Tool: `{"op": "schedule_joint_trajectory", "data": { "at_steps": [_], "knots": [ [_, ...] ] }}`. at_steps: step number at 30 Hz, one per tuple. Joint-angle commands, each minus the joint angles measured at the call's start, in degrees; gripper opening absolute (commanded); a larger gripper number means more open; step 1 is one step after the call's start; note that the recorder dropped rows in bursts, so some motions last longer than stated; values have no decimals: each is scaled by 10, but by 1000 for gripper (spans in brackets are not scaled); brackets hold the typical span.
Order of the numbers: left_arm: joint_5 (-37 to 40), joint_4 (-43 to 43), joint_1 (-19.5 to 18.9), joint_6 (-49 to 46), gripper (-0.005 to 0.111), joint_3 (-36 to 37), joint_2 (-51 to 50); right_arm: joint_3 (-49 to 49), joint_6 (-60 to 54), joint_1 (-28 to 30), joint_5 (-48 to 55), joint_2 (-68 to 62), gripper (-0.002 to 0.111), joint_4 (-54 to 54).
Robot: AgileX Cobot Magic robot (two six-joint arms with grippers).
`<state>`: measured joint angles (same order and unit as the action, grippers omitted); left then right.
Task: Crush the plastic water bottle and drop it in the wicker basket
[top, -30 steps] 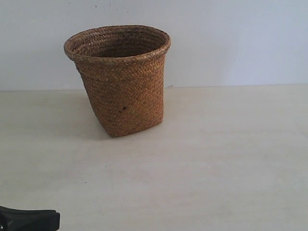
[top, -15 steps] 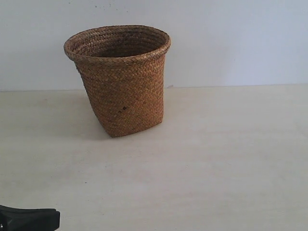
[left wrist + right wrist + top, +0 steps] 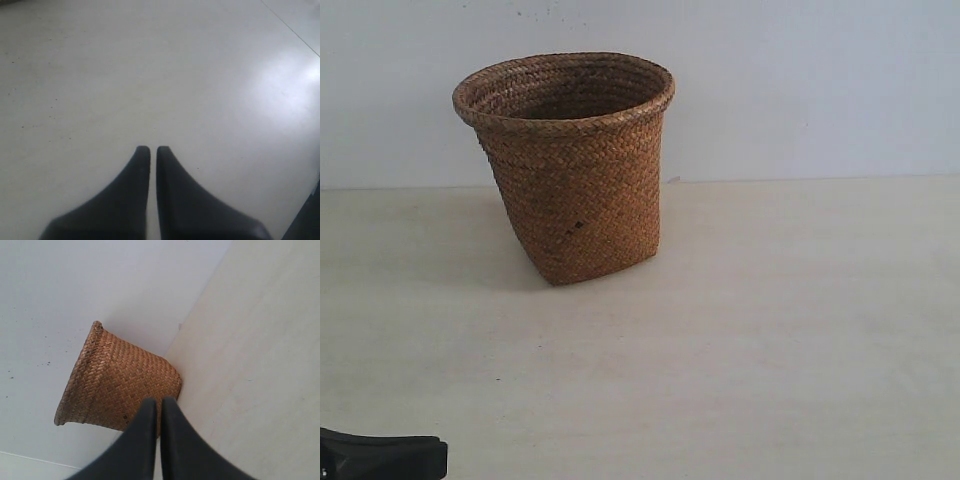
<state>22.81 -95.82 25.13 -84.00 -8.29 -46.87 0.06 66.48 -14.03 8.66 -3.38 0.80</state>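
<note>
- Apparently neither arm had anything in hand: the left gripper (image 3: 153,148) showed its two dark fingers pressed together with only a sliver of light between them and nothing caught there, over bare table (image 3: 770,330).
- In the exterior view that gripper appeared only as a dark tip in the lower left corner of the frame, well apart from the basket.
- The right gripper (image 3: 160,401) was likewise closed on nothing, its fingers side by side and aimed toward the basket's lower wall. It did not show in the exterior view at all.
- The wicker basket (image 3: 580,200) stood upright in the upper left of the exterior frame, on the tabletop near the pale wall (image 3: 800,80), with its flared rim uppermost.
- The plastic water bottle was in none of the three views. No bottle lay on the visible table, and the inside of the basket was mostly hidden below the rim, so I could not tell whether it lay in there.
- My reading was that the step in hand sat at one end of the task: either the drop was already made and the arms were parked, or the bottle had not yet been reached.
- If the latter, the next move called for finding the bottle outside these views, then opening one gripper and bringing it to the bottle's body for the squeeze.
</note>
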Motion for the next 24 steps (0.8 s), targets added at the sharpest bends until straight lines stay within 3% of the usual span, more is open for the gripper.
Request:
{"op": "schedule_joint_trajectory", "data": {
  "at_steps": [1,7,10,17,24],
  "knots": [
    [6,-5,2,-4,4,3,2,-1,-5,3,-3,3,0,0],
    [6,-5,0,-4,4,3,8,-1,-5,3,-3,3,0,0],
    [8,-5,-27,-4,4,3,40,-1,-5,3,-3,3,0,0],
    [-15,-9,-118,-55,4,7,241,-1,-5,3,-3,3,0,0],
    [-51,-22,-181,-48,4,34,435,-1,-5,3,-3,3,0,0]
  ]
}}
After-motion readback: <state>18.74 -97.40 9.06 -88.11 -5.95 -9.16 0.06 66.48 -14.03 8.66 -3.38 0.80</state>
